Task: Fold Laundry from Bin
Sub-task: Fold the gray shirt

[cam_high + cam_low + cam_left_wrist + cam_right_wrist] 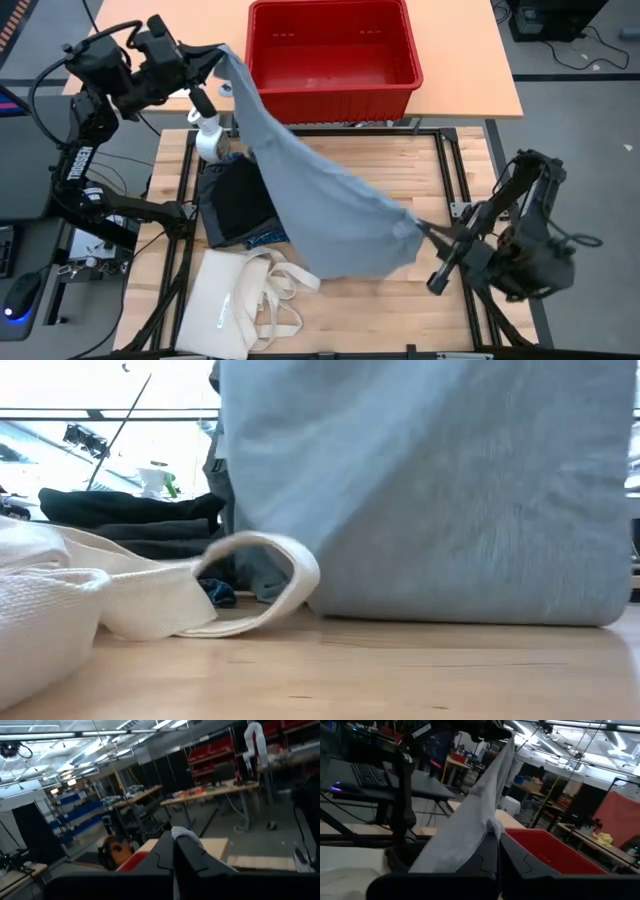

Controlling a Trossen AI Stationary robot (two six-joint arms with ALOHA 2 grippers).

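A light grey-blue garment [310, 190] from the laundry hangs spread between my two grippers above the table. My left gripper [218, 55] is shut on its upper end, high at the far left beside the bin [335, 50]. My right gripper [424, 231] is shut on its other end, lower and at the right. In the low view the garment [430, 490] hangs as a wide sheet. The red bin stands on the far table, and I see no laundry in it. My left gripper pinches a small tip of the garment's upper end [183, 834] between its two shut fingers, which point roughly level. The cloth runs down from there toward my right gripper. One layer or several, I cannot tell. My right gripper pinches a bunched corner of the garment [493, 826] between its shut fingers, which point level from the table's right side. The upper edge runs fairly taut up to my left gripper [490, 727]. The rest hangs below, its lower edge [450, 618] down at the tabletop.
A pile of dark laundry [235, 200] lies on the table's left part, partly under the hanging garment. A cream tote bag [240, 295] with long handles lies at the near left, one handle loop [262, 575] standing up. A white spray bottle [210, 135] stands at the far left.
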